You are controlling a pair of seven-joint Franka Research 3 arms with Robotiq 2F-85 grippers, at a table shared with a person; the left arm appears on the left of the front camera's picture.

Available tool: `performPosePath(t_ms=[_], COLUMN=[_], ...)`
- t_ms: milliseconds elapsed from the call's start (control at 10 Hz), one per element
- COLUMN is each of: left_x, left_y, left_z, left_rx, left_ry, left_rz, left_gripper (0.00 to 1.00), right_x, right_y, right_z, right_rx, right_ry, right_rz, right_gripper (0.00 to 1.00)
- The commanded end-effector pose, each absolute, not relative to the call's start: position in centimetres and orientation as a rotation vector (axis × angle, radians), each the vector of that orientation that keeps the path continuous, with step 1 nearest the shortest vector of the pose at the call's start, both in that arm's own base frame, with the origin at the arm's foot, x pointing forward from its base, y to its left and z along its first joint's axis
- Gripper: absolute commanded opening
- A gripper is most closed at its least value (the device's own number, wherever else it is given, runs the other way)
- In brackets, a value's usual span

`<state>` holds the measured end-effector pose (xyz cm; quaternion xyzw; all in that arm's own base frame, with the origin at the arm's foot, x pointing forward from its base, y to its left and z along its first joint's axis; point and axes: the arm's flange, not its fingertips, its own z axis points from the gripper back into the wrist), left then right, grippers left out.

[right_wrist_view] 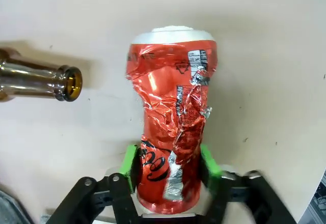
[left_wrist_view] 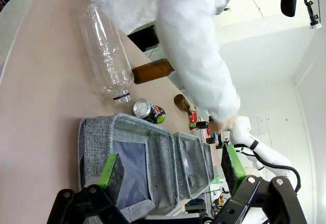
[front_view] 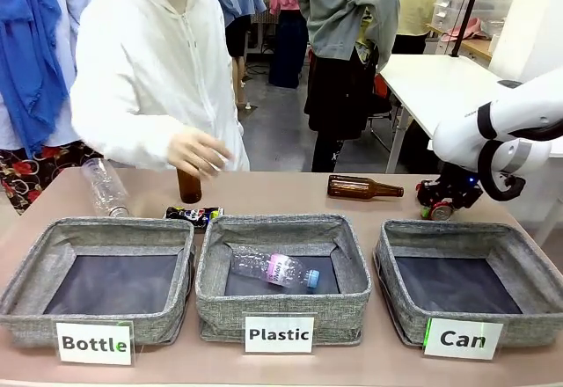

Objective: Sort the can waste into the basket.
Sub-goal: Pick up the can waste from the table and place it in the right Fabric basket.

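R gripper [right_wrist_view: 169, 169] clamped on crushed red can [right_wrist_view: 170, 96], low end; long axis straight ahead. "Can" basket [front_view: 528, 324] just robot-side; L gripper [left_wrist_view: 170, 169] apart, farther.

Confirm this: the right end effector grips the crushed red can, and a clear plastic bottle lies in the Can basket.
Wrong basket. The clear plastic bottle lies in the Plastic basket, not the Can basket, as the front view shows. The right end effector does grip the crushed red can.
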<state>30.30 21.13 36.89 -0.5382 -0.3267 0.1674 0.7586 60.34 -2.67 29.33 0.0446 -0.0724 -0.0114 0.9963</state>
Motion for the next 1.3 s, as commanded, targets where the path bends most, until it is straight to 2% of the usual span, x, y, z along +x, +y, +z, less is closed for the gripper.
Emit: performPosePath(t_ms=[0, 400, 600, 900, 1000, 1200], left_x=[30.2, 30.2, 30.2, 30.2, 30.2, 30.2], left_y=[21.2, 21.2, 21.2, 21.2, 21.2, 21.2], left_z=[36.8, 36.8, 36.8, 36.8, 36.8, 36.8], left_rx=[-1.179, -1.179, -1.179, -1.179, -1.179, -1.179], left_ry=[-0.730, -0.730, -0.730, -0.730, -0.730, -0.730], left_rz=[0.344, 0.344, 0.344, 0.344, 0.344, 0.344], left_gripper=[1.00, 1.00, 1.00, 1.00, 1.00, 1.00], right_x=[61.1, 60.8, 59.6, 50.1, 46.2, 39.4], right_y=[-2.3, -2.2, -2.3, -3.7, -3.8, -3.7], right_z=[29.4, 30.0, 32.3, 42.1, 44.1, 45.1], right_rx=[0.043, 0.039, 0.049, 0.117, 0.139, 0.169], right_ry=[-0.135, -0.142, -0.170, -0.201, -0.227, -0.167], right_rz=[-0.036, -0.026, 0.006, 0.244, 0.393, 0.821], right_gripper=[0.00, 0.00, 0.00, 0.00, 0.00, 0.00])
